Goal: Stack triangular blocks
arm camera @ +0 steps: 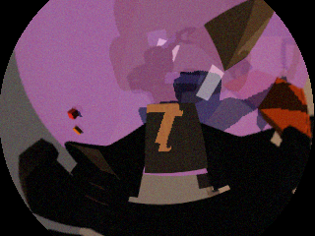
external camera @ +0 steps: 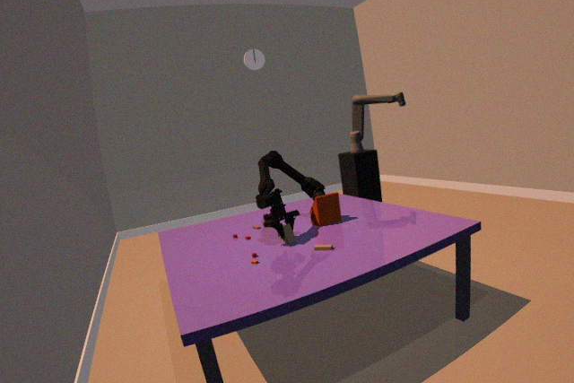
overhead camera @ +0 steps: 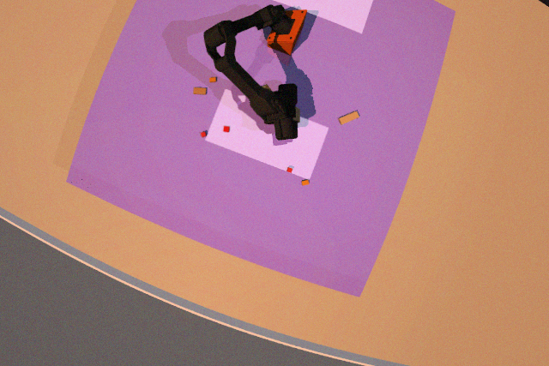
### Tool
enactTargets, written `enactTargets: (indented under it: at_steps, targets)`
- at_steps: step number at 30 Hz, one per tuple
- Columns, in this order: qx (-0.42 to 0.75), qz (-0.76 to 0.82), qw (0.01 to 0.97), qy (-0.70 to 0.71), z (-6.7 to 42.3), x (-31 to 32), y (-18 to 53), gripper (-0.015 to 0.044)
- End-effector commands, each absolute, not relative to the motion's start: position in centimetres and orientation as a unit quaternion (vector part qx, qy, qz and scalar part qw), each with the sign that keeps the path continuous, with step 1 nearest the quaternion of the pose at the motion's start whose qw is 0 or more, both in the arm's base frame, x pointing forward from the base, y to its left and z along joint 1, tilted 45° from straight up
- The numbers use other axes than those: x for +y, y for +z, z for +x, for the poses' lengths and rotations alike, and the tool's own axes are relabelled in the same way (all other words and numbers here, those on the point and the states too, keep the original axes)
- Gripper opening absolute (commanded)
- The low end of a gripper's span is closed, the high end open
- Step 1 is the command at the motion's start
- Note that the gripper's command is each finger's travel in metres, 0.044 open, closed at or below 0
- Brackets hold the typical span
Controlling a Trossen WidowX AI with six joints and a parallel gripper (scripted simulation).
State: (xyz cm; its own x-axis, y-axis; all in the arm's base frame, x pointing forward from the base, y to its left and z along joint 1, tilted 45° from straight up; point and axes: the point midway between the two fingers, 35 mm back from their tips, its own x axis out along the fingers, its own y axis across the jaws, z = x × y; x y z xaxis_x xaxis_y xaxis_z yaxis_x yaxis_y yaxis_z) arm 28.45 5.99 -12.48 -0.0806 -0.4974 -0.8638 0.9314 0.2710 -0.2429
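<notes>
1. Pincer (external camera: 288, 231) clamps the tan triangular block (external camera: 289, 233) above the surface's (external camera: 370, 248) middle.
2. Arm (overhead camera: 234, 71) folds back to its orange base (overhead camera: 289, 32) at twelve o'clock.
3. The other block is discernible; small red and orange bits lie scattered, with grey and tan walls around.

A purple counter (external camera: 370, 248) on dark legs stands mid-frame on a tan floor (external camera: 509, 239). Grey walls (external camera: 185, 114) fill the left and centre, with a round clock (external camera: 254, 59) upper centre. A tan wall (external camera: 463, 68) takes the right, and a dark pedestal (external camera: 360, 175) stands before it.
</notes>
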Motion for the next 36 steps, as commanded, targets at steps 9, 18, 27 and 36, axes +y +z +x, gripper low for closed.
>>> enactTargets:
  at_steps: [9,18,27,36]
  targets:
    - [0.379,0.142,0.701,-0.587,27.6,8.0,-13.3,0.0000]
    - [0.294,0.073,0.742,-0.598,27.0,9.4,-14.2,0.0000]
    - [0.206,0.003,0.772,-0.602,26.3,10.5,-15.4,0.0000]
    - [0.181,-0.016,0.777,-0.603,26.2,10.8,-15.6,0.0105]
